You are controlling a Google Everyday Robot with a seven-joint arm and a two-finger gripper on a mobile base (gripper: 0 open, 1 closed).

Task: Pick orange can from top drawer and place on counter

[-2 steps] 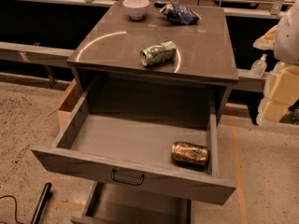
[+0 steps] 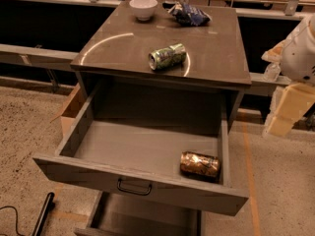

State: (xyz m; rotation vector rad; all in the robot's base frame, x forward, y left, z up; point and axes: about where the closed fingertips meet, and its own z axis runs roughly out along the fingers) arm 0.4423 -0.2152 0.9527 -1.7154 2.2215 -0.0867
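Note:
The orange can (image 2: 199, 164) lies on its side in the front right corner of the open top drawer (image 2: 133, 149), close to the right wall. The drawer is pulled well out, with a dark pull handle (image 2: 134, 187) on its front panel. The counter (image 2: 216, 53) is the glossy grey-brown top of the cabinet behind it. My gripper (image 2: 281, 123) hangs at the right edge of the view. It is outside the drawer, to the right of the cabinet and above the floor, well apart from the can. It holds nothing that I can see.
On the counter lie a green-and-white can (image 2: 167, 56) on its side, a white bowl (image 2: 143, 8) at the back and a blue snack bag (image 2: 189, 14). A lower drawer (image 2: 142, 222) is partly open. A cardboard box (image 2: 71, 107) stands left of the cabinet.
My gripper has shifted slightly down. The can and drawer have not moved.

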